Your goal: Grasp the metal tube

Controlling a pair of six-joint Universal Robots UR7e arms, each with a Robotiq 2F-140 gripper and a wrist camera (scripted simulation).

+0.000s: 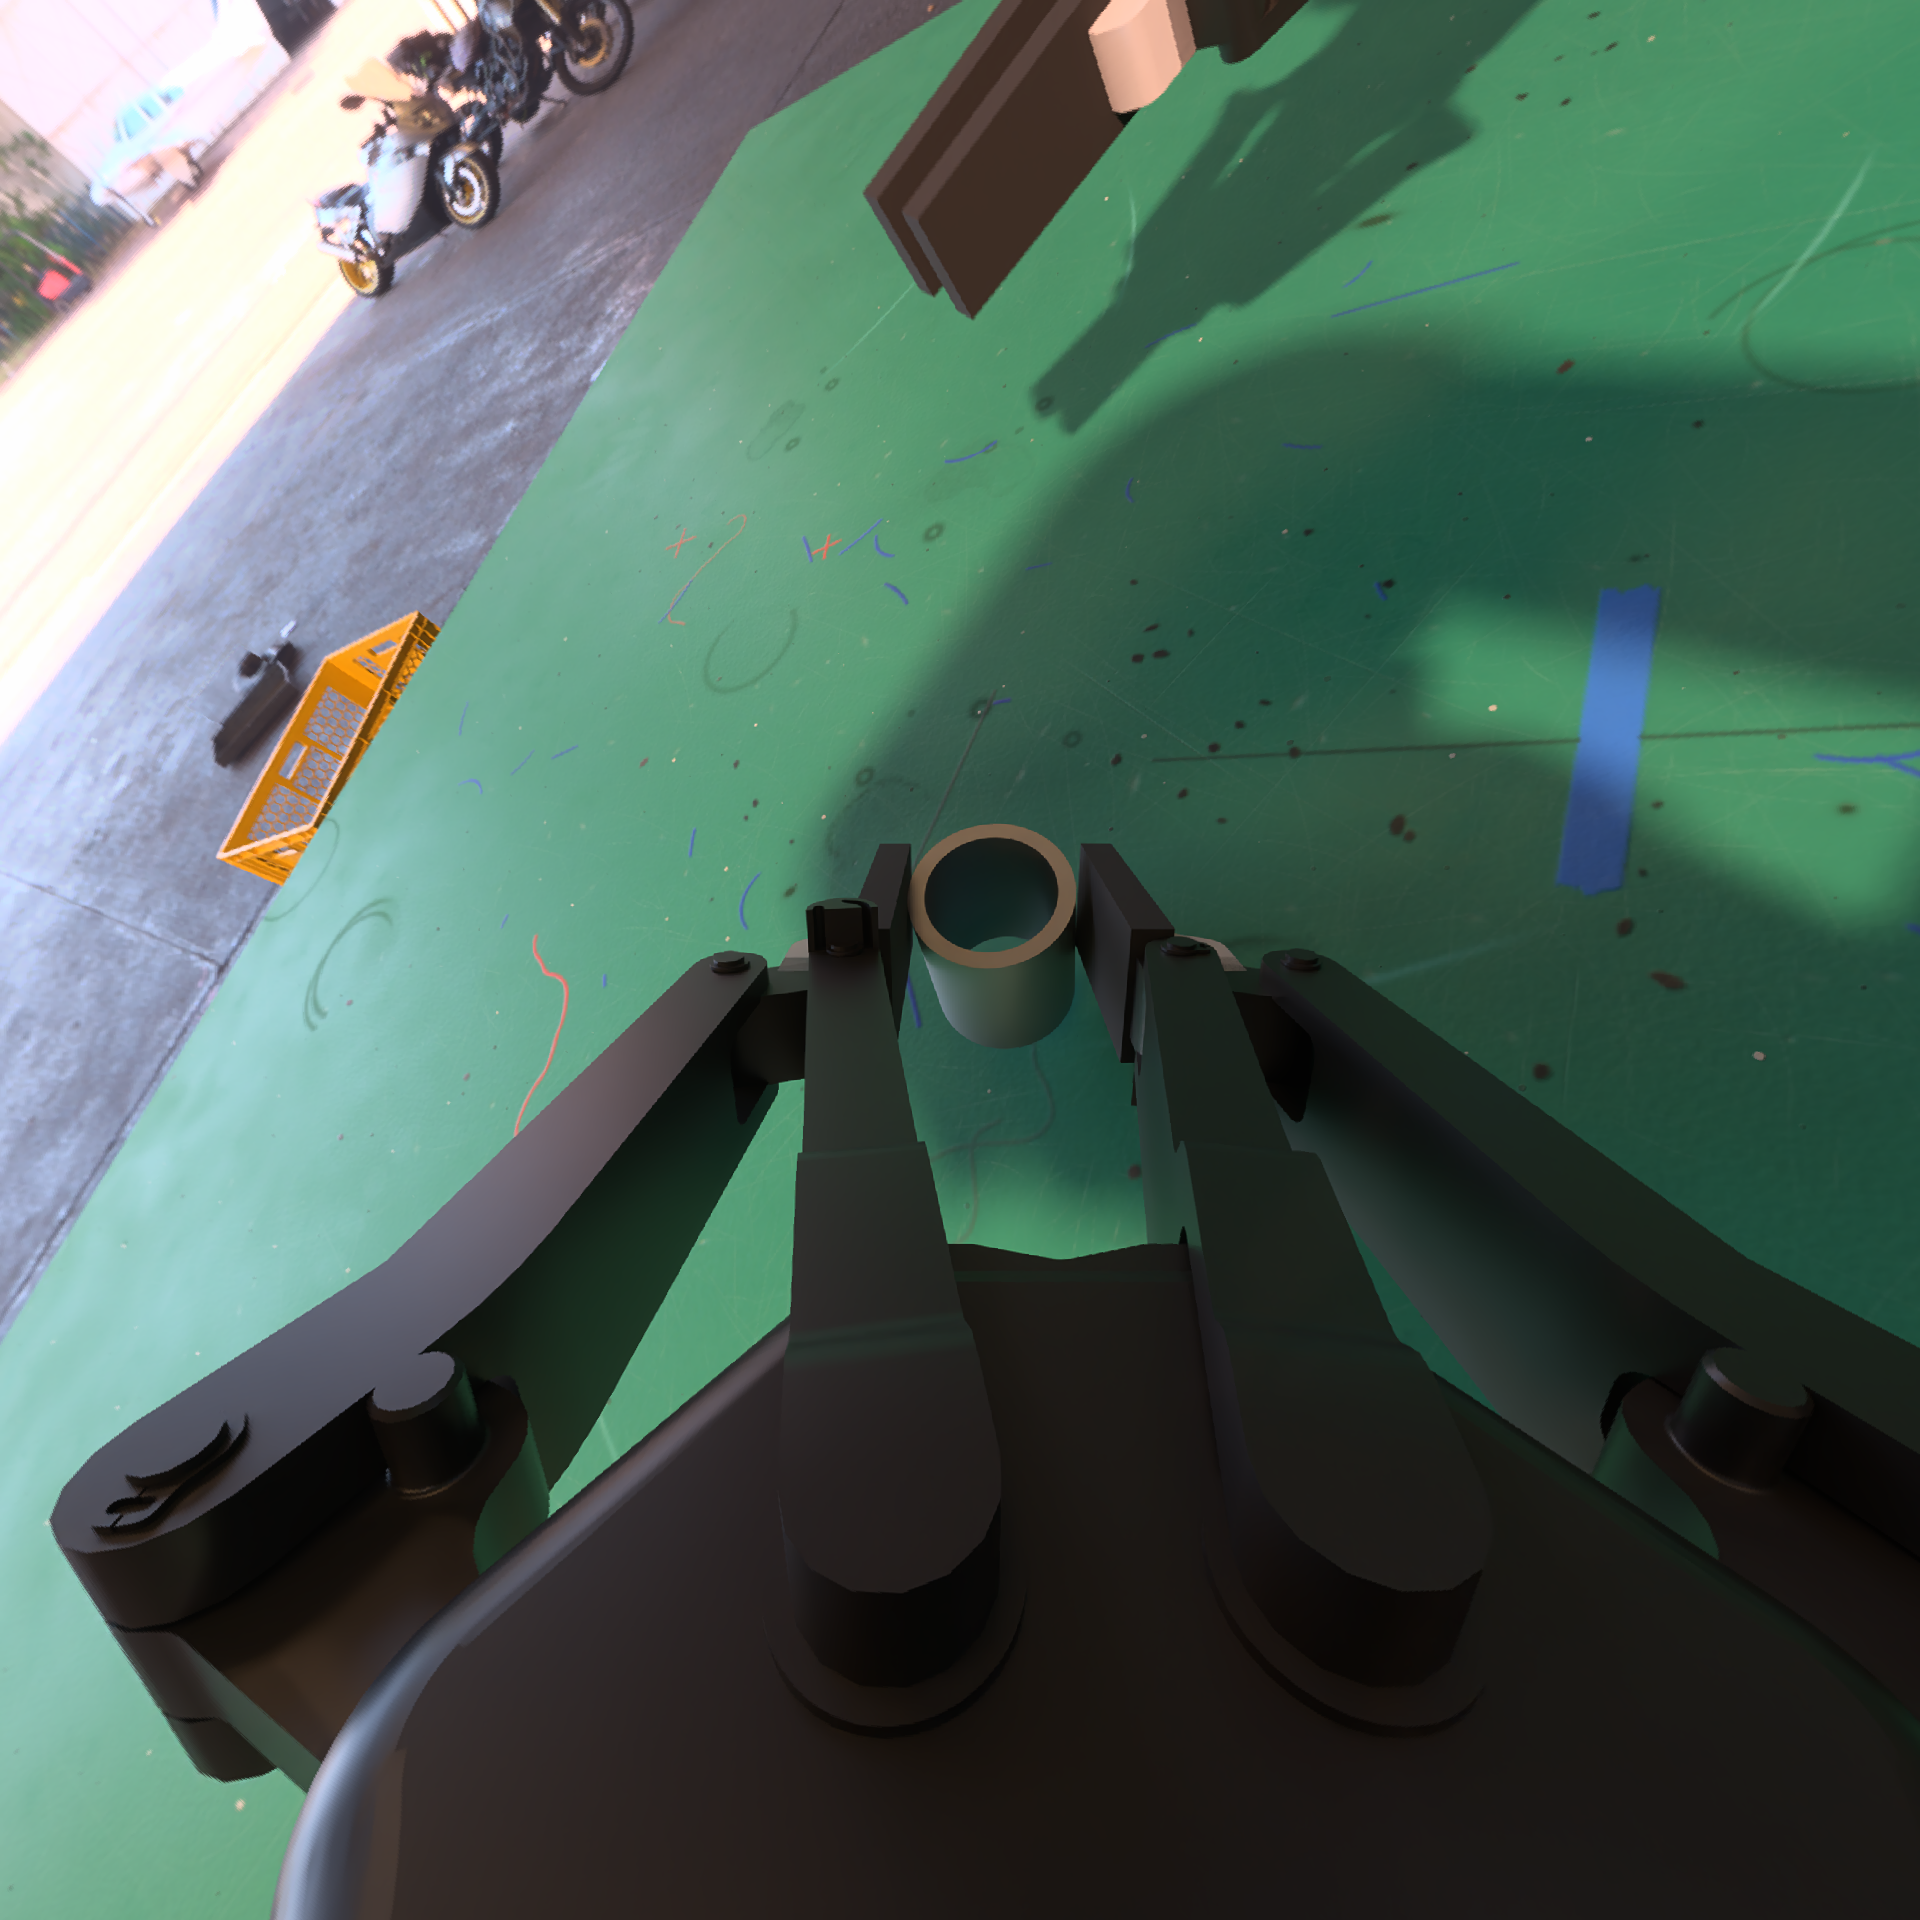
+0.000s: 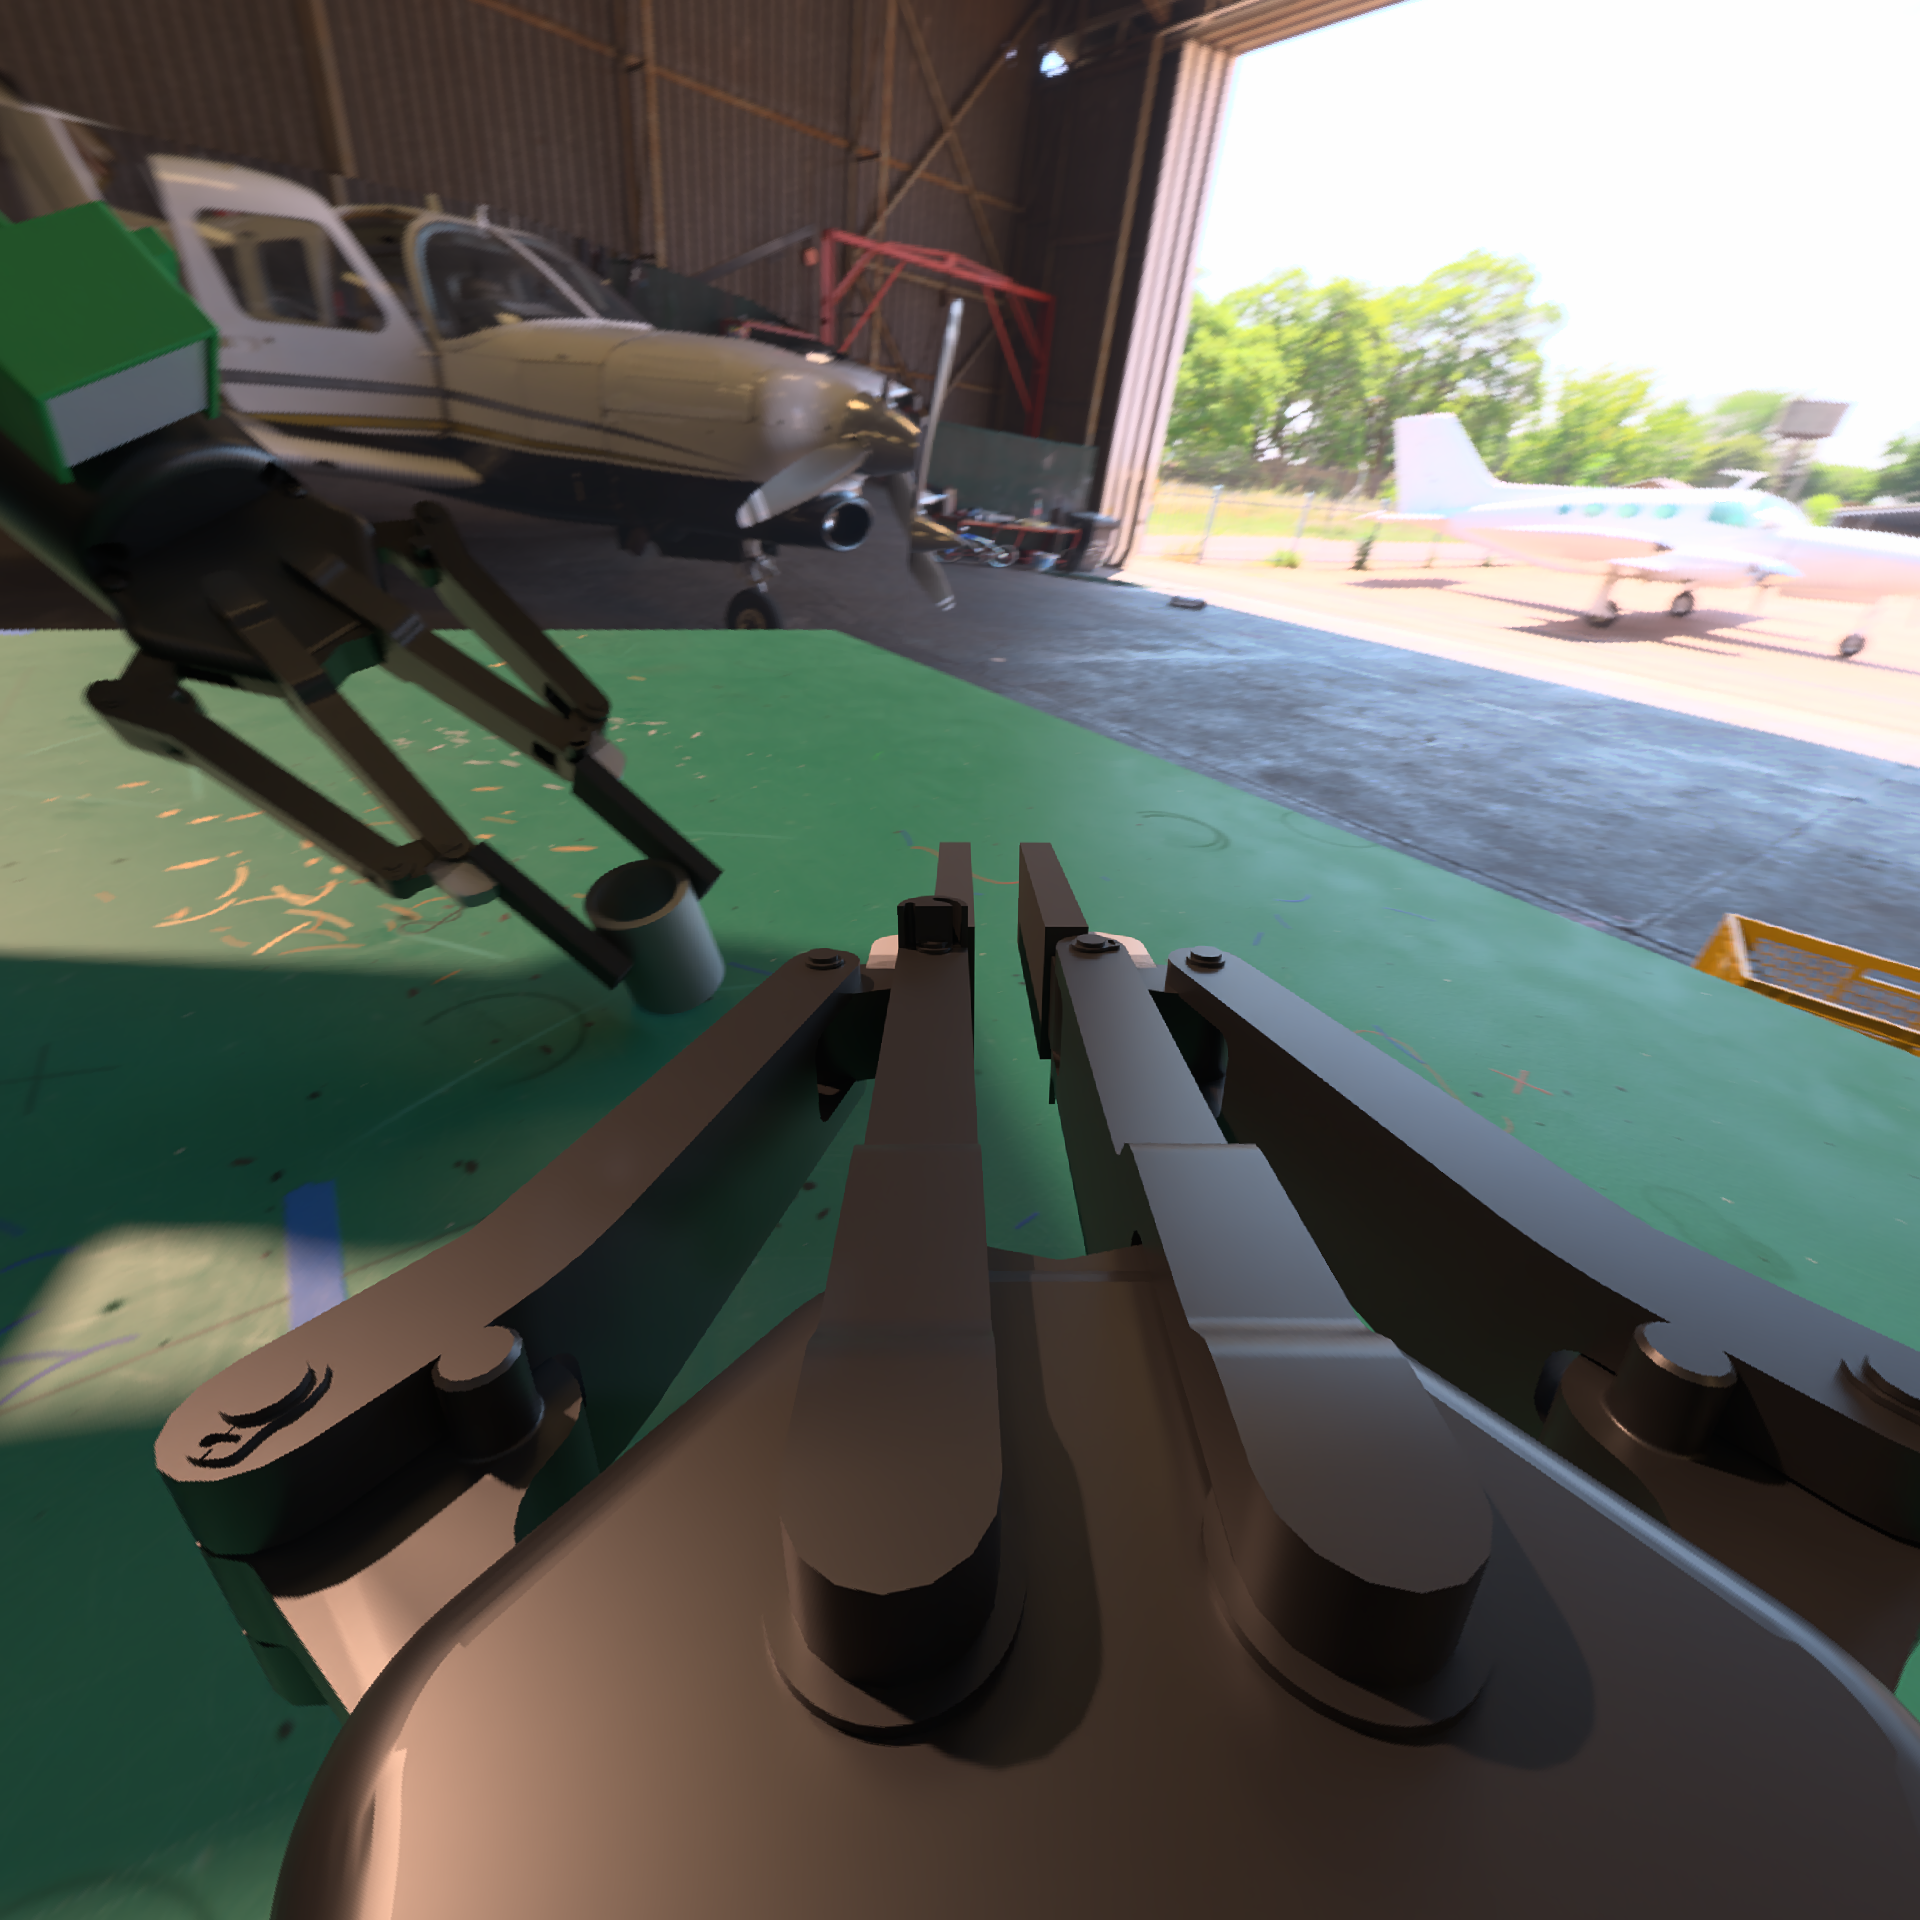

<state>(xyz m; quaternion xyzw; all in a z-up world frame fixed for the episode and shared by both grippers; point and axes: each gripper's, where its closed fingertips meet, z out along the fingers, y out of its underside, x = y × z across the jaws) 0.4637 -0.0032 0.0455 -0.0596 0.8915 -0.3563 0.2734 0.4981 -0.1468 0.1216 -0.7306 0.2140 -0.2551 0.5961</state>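
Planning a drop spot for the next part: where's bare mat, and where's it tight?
Free: green mat between the metal tube and blue tape strip; also between the tube and the mat edge nearest the orange crate. Crowded: around the tube, flanked by the left claw, with the right claw well away from it.

I see my left claw (image 1: 995, 904) closed around the upright tube (image 1: 995, 940), fingers pressing both sides, on the green surface (image 1: 1299, 1039). Blue tape (image 1: 1608, 740) lies right; the other claw (image 1: 997, 187) hangs beyond, an orange crate (image 1: 330, 740) left.
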